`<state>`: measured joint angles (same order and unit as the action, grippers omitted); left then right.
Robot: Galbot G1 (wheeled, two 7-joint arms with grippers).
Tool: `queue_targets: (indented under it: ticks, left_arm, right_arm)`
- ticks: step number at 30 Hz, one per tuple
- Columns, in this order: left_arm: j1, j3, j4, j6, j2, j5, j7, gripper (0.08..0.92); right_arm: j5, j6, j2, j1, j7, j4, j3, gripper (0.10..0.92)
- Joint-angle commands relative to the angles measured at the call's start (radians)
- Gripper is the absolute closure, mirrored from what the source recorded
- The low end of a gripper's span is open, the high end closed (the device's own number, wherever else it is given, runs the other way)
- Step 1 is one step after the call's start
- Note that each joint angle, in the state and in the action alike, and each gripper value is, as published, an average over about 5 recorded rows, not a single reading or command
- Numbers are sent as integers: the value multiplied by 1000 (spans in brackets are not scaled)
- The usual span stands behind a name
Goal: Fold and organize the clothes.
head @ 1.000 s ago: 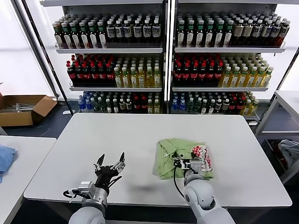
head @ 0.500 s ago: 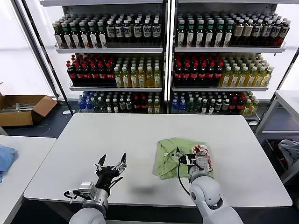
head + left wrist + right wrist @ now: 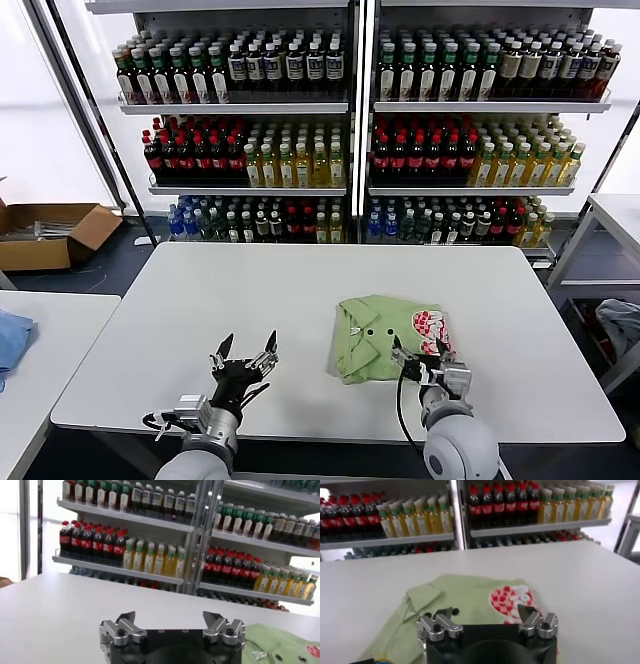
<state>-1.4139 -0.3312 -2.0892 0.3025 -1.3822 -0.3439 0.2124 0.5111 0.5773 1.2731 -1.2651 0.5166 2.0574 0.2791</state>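
A light green polo shirt (image 3: 385, 335) lies folded on the white table (image 3: 300, 300), right of centre, with its collar, dark buttons and red-and-white patch (image 3: 431, 324) facing up. It also shows in the right wrist view (image 3: 470, 602) and at the edge of the left wrist view (image 3: 285, 645). My right gripper (image 3: 425, 358) is open and empty, above the shirt's near edge. My left gripper (image 3: 243, 355) is open and empty, above bare table near the front edge, well left of the shirt.
Shelves of bottles (image 3: 350, 120) stand behind the table. A second table (image 3: 40, 340) at the left carries a blue cloth (image 3: 10, 338). A cardboard box (image 3: 50, 232) sits on the floor at the left. A grey cloth (image 3: 620, 325) lies at the far right.
My right gripper has lifted off the shirt and moved back toward the front edge, leaving the shirt lying folded. My left gripper has shifted slightly right.
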Motion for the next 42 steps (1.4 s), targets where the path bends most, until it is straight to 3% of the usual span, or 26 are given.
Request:
queue_targets:
  ticks: [1,19,27,36,42]
  left_arm:
    - [-3,12,2,0,-3,4,-2,177]
    - [-33,9,-25,0,-8,11,-6,177]
    - [-50,0,-48,-3,-8,20,-7,177]
    - [-60,-24,-98,-94,-20,109,-22,177]
    - [-65,-37,-123,-123,-20,159,-31,177]
  right_arm:
    - [87,2,-9,-134,73,60,49,203]
    - [93,0,-4,-84,44,-73,57,203]
    - [62,1,-23,-113,-6,74,111,203]
    - [-349,-128,-127,-139,-198,243,290,203]
    - [-233,-134,-207,-171,-223,227,390,203]
